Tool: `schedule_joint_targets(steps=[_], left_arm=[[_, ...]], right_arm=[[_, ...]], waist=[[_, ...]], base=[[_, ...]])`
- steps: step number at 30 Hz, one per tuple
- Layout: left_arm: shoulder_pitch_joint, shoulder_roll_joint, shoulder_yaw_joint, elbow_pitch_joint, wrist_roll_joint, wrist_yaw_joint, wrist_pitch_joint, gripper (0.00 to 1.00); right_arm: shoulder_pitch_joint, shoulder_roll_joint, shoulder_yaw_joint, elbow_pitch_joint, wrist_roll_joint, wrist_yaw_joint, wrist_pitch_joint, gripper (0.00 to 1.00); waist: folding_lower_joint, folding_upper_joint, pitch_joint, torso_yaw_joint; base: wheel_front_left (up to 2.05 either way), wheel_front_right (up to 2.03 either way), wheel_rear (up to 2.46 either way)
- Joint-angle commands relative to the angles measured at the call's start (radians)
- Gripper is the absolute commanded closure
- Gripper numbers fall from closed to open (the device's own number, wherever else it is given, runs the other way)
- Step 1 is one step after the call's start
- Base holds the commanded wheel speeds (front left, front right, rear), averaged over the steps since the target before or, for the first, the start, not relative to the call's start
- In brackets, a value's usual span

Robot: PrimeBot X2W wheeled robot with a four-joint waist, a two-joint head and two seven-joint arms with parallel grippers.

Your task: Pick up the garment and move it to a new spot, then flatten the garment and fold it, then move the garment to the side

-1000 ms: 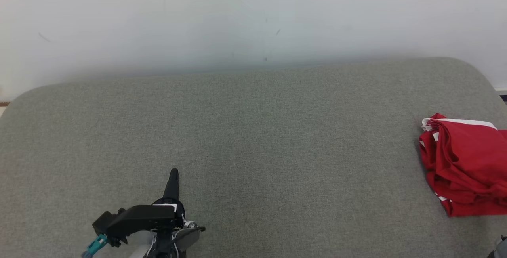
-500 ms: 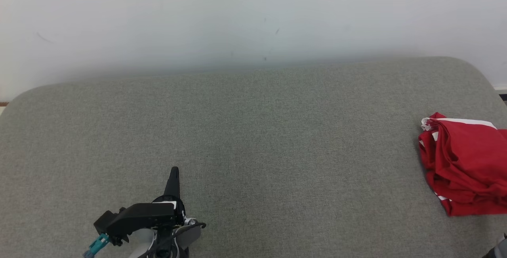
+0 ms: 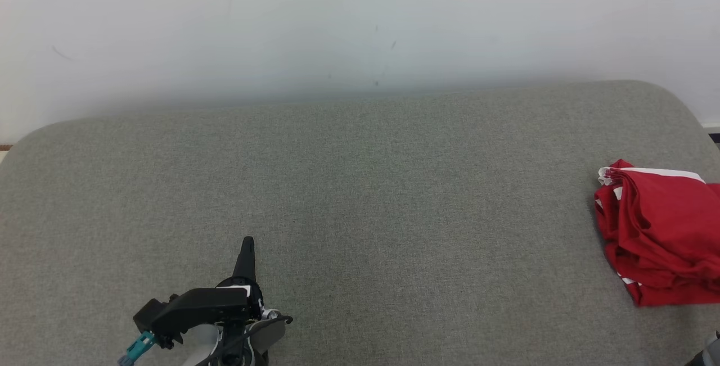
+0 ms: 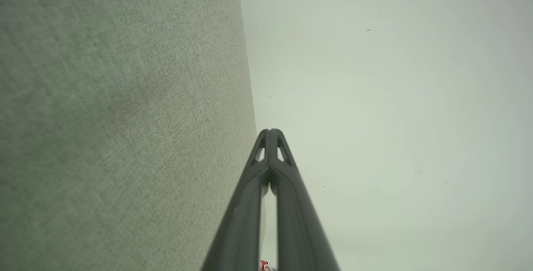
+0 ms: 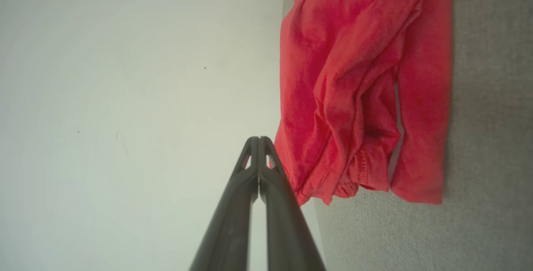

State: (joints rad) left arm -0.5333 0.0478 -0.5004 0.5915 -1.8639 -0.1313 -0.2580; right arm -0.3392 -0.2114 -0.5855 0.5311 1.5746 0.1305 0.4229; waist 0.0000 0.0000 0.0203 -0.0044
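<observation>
The garment is red with white trim and lies folded in a bundle at the far right of the grey cushioned surface. In the right wrist view the garment lies just beside the tips of my right gripper, which is shut and holds nothing. My left gripper is low at the left of the surface, far from the garment, its two fingers pressed together. The left wrist view shows that left gripper shut and empty, pointing along the surface toward the wall.
A plain white wall rises behind the surface. The surface's corners are rounded, and its right edge runs close to the garment. A strip of floor shows at the far left.
</observation>
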Motion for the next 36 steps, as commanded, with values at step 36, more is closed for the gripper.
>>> schedule_joint_targets(steps=[36], left_arm=[[-0.004,0.001,-0.001,0.004,-0.004,-0.005,-0.005,1.00]], right_arm=[[-0.006,0.003,-0.005,0.001,-0.006,0.000,0.007,1.00]], waist=[[0.0000,0.0000,0.000,0.000]], base=[[0.00,0.00,0.00]])
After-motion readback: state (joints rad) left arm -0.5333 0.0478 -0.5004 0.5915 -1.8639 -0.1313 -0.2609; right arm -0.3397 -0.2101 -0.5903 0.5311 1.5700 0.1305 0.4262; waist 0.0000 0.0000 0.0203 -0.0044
